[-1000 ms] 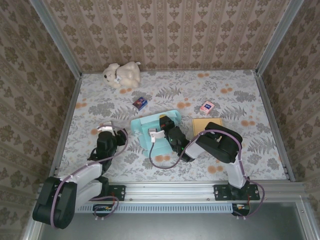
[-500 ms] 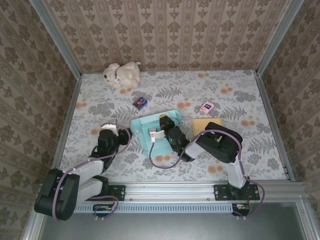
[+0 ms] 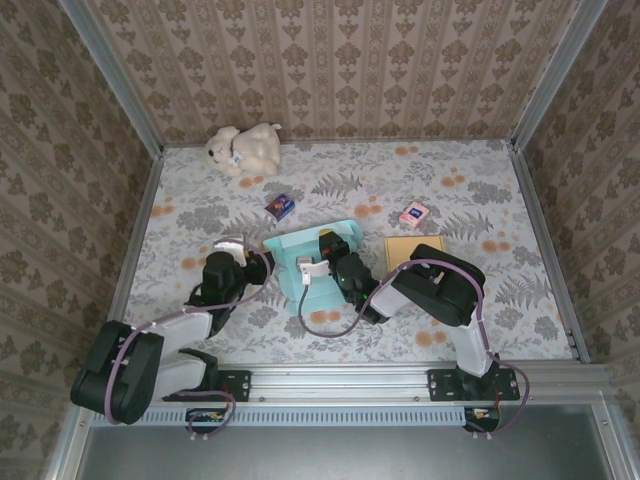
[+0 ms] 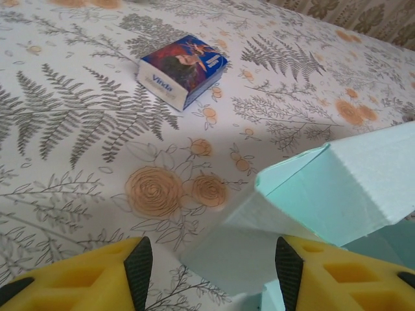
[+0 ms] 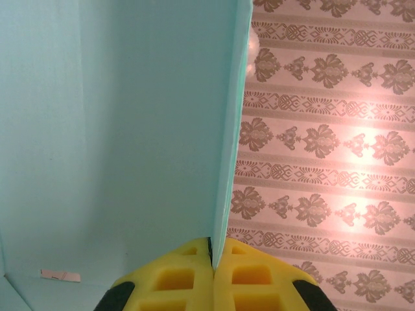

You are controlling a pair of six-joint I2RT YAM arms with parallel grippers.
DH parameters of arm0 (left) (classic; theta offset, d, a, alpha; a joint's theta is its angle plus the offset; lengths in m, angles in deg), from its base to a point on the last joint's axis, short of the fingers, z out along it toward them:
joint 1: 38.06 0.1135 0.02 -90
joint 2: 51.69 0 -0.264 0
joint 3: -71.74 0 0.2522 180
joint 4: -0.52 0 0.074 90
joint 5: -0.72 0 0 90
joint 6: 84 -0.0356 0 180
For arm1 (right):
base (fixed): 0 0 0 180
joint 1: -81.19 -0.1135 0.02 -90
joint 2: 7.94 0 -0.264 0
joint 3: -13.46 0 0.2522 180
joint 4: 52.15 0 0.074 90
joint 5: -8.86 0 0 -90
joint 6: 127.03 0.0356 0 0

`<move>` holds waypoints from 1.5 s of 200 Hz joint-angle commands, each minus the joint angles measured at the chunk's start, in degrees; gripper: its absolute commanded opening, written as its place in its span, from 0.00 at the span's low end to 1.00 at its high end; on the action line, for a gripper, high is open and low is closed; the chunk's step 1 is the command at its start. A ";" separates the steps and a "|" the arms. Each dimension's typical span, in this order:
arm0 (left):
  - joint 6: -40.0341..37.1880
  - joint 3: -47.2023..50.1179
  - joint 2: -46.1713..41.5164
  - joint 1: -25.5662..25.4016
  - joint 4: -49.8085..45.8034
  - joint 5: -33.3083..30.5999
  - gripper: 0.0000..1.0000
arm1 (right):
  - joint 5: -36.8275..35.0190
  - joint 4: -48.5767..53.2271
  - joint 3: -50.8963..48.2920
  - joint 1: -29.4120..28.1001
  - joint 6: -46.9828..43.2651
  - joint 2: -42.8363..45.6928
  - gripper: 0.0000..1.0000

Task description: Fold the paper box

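the right gripper (image 5: 212,249) has its yellow pads pinched together on the thin edge of an upright panel of the paper box (image 5: 117,129). the left gripper (image 4: 213,265) stands with jaws apart, straddling a loose corner flap on the box's left side; we cannot tell whether either pad touches it. we judge the fold to be midway, with one wall held upright and the left side not yet raised. the next move, as we read it, calls for the left jaws to close on that flap, or nudge it upright, without dragging the light card across the table. seen from above, the paper box (image 3: 285,250) sits mid-table just ahead of both arms, open side up and slightly skewed, its long axis seemingly running left to right. a blue tissue pack (image 4: 183,70) lies just beyond it.
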 commanded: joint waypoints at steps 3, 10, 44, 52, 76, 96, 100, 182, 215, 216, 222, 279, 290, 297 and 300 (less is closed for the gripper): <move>-2.16 -2.02 1.88 -0.84 3.28 1.40 0.56 | 1.44 5.82 -0.04 0.40 1.22 -0.77 0.00; -2.10 -2.03 2.43 -1.02 3.96 1.54 0.56 | 1.44 5.79 -0.03 0.43 1.28 -0.69 0.00; -2.34 -2.02 3.73 -2.83 6.35 2.04 0.52 | 1.45 6.35 0.14 0.43 1.44 -0.75 0.00; -2.52 -2.03 3.72 -3.27 6.74 2.60 0.50 | 1.43 6.33 0.22 0.46 1.41 -0.74 0.00; -4.04 -1.31 3.32 -5.42 7.97 3.70 0.41 | 1.44 6.72 0.36 0.43 1.55 -0.91 0.00; -4.89 -0.16 2.53 -5.86 9.22 4.82 0.35 | 1.36 7.40 0.63 0.49 1.82 -1.11 0.00; -5.05 0.10 2.24 -5.87 9.24 5.01 0.35 | 1.26 7.44 0.67 0.55 1.83 -1.12 0.00; -6.19 0.48 -0.59 -5.95 6.71 3.77 0.31 | 1.01 7.29 0.21 0.62 1.93 -0.78 0.00; -3.05 2.79 -10.05 -5.70 0.01 -3.20 0.37 | 1.16 7.55 0.40 0.57 2.09 -0.77 0.00; -2.89 2.80 -10.45 -5.69 -0.47 -3.64 0.38 | 1.17 7.59 0.40 0.61 2.09 -0.78 0.00; -2.27 2.67 -13.03 -5.60 -4.33 -5.57 0.39 | 1.21 7.63 0.41 0.62 2.00 -0.84 0.00; 4.01 6.74 -23.47 1.30 -16.80 -13.05 0.54 | 1.31 7.68 0.50 0.43 2.00 -0.96 0.00; 3.35 7.14 -21.78 2.30 -13.83 -10.12 0.55 | 1.35 7.63 0.49 0.47 2.09 -0.96 0.00; 2.58 6.79 -20.42 2.31 -12.60 -8.75 0.55 | 1.44 7.64 0.50 0.33 2.09 -0.96 0.00; 2.31 6.52 -19.77 2.31 -12.07 -8.33 0.55 | 1.44 7.64 0.50 0.35 2.07 -0.99 0.00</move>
